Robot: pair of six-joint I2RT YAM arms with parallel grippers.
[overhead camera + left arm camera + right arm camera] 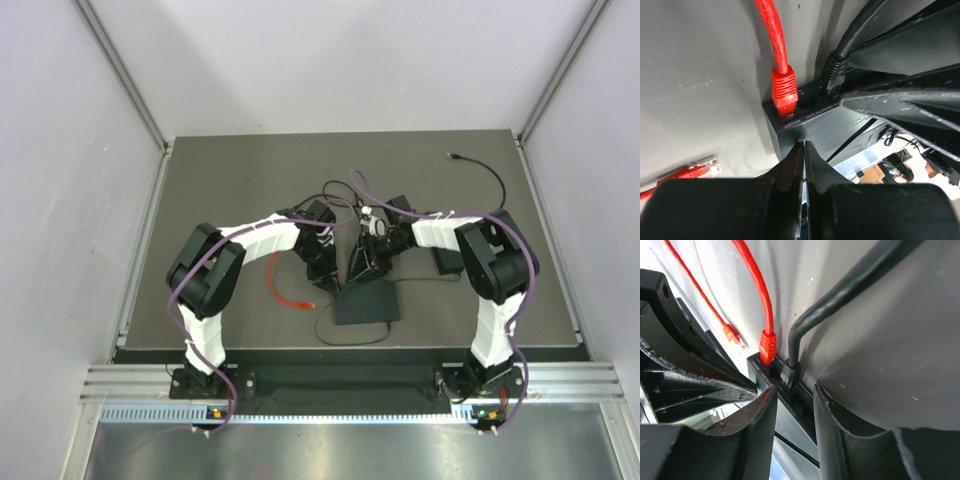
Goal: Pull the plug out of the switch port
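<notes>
The switch is a flat dark grey box near the middle of the table's front edge. A red plug and a black plug both sit in sockets along its far edge. My left gripper is shut and empty, with its tips touching the switch top just on the near side of the red plug. My right gripper is open over the switch. The black plug lies just ahead of the gap between its fingers, with the red plug to its left. In the top view both grippers crowd the switch's far edge.
The red cable's loose end lies on the table left of the switch; it also shows in the top view. A black adapter brick sits beside the right arm. A black cable's free end lies at the back right.
</notes>
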